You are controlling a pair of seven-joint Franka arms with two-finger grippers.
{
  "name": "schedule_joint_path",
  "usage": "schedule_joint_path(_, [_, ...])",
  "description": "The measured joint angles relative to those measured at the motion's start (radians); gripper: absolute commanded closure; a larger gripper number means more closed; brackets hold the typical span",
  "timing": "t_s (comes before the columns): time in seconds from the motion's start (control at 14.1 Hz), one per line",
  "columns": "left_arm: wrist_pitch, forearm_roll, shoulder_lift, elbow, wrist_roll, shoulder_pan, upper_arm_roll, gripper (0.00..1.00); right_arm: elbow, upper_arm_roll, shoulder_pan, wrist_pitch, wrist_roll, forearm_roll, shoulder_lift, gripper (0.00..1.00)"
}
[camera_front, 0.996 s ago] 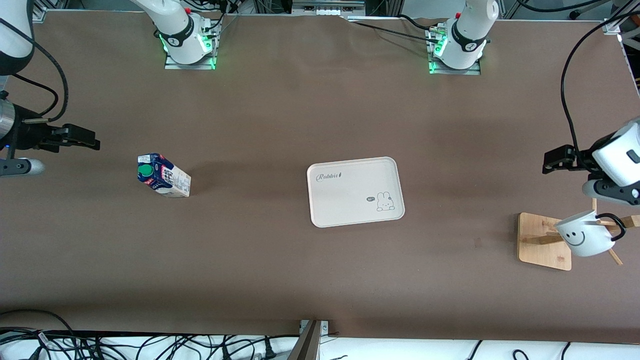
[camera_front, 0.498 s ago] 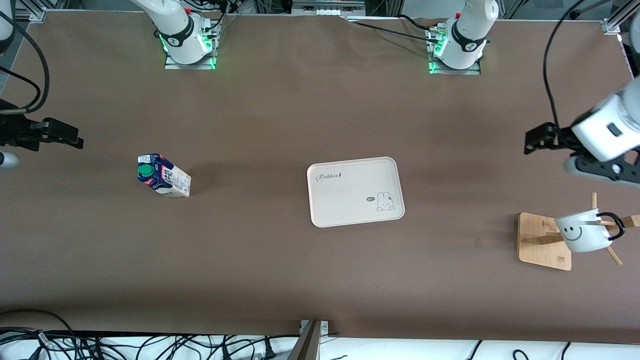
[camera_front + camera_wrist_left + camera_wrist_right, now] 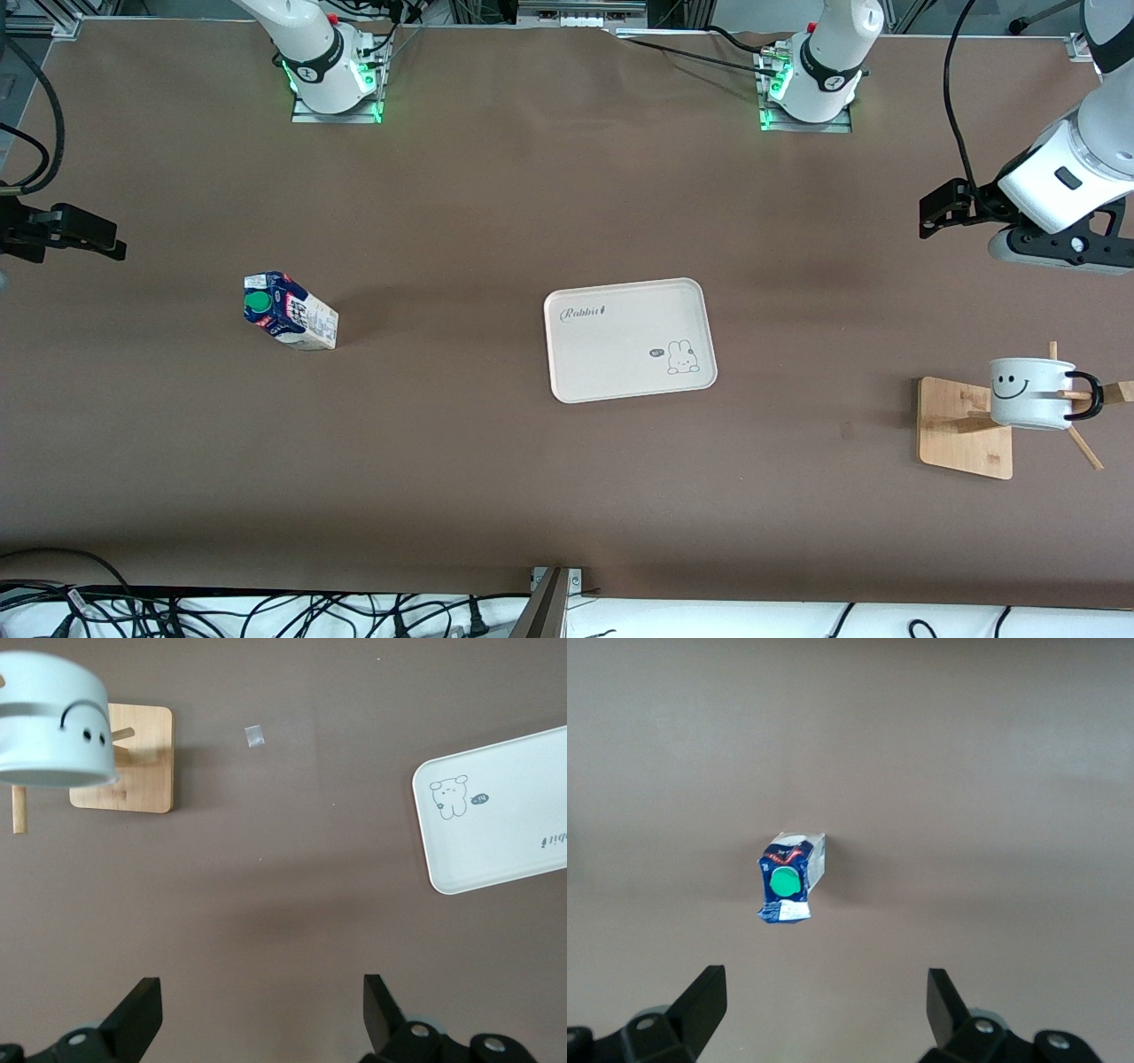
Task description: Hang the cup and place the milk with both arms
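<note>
The cup (image 3: pixel 1028 394), a white mug with a smiley face, hangs by its black handle on a peg of the wooden rack (image 3: pixel 961 425) at the left arm's end of the table. It also shows in the left wrist view (image 3: pixel 53 722). My left gripper (image 3: pixel 930 215) is open and empty over bare table, apart from the rack; in its own view (image 3: pixel 261 1010) only table lies between the fingers. The milk (image 3: pixel 288 312), a dark blue carton with a green cap, stands toward the right arm's end. My right gripper (image 3: pixel 111 241) is open and empty at that table edge, and the milk (image 3: pixel 790 879) shows ahead of it (image 3: pixel 824 1005).
A pale tray (image 3: pixel 629 339) with a rabbit drawing lies mid-table, also in the left wrist view (image 3: pixel 532 788). A small scrap (image 3: pixel 255 736) lies on the table near the rack base (image 3: pixel 124 762). Cables run along the table edge nearest the front camera.
My left gripper has drawn away from the cup, which has swung level on its peg. My right gripper has drawn back toward the table edge, away from the milk.
</note>
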Motion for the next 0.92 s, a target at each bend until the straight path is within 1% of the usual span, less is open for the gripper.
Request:
schedule_joint_path(0.07, [0.013,0.000,-0.006,-0.014,-0.016,-0.001,0.006,0.00,-0.001,0.103,-0.087,0.003,-0.001,-0.036,-0.004,0.00])
schedule_joint_path(0.14, [0.022,0.000,-0.006,-0.015,-0.032,-0.002,0.012,0.00,-0.003,0.178,-0.147,0.004,-0.002,-0.064,-0.007,0.00])
schedule_joint_path(0.21, [0.031,0.000,-0.005,-0.014,-0.042,-0.006,0.017,0.00,-0.004,0.212,-0.171,0.004,-0.002,-0.079,-0.010,0.00])
schedule_joint_path(0.28, [0.036,0.000,-0.005,-0.012,-0.048,-0.008,0.020,0.00,-0.004,0.222,-0.173,0.002,-0.002,-0.083,-0.011,0.00])
schedule_joint_path(0.43, [0.042,-0.001,-0.005,-0.007,-0.056,-0.008,0.019,0.00,-0.005,0.208,-0.150,-0.003,-0.002,-0.083,-0.011,0.00])
schedule_joint_path(0.57, [0.050,0.000,-0.005,-0.005,-0.057,-0.008,0.020,0.00,-0.005,0.148,-0.084,-0.004,-0.003,-0.083,-0.011,0.00])
schedule_joint_path(0.64, [0.057,-0.001,-0.005,-0.005,-0.057,-0.008,0.020,0.00,-0.005,0.128,-0.060,-0.004,-0.003,-0.083,-0.011,0.00])
schedule_joint_path(0.78, [0.076,-0.001,-0.005,-0.005,-0.057,-0.007,0.023,0.00,-0.005,0.111,-0.045,-0.004,-0.003,-0.083,-0.011,0.00])
schedule_joint_path(0.92, [0.122,-0.001,-0.005,-0.003,-0.057,-0.006,0.031,0.00,-0.005,0.100,-0.045,-0.003,-0.003,-0.083,-0.011,0.00])
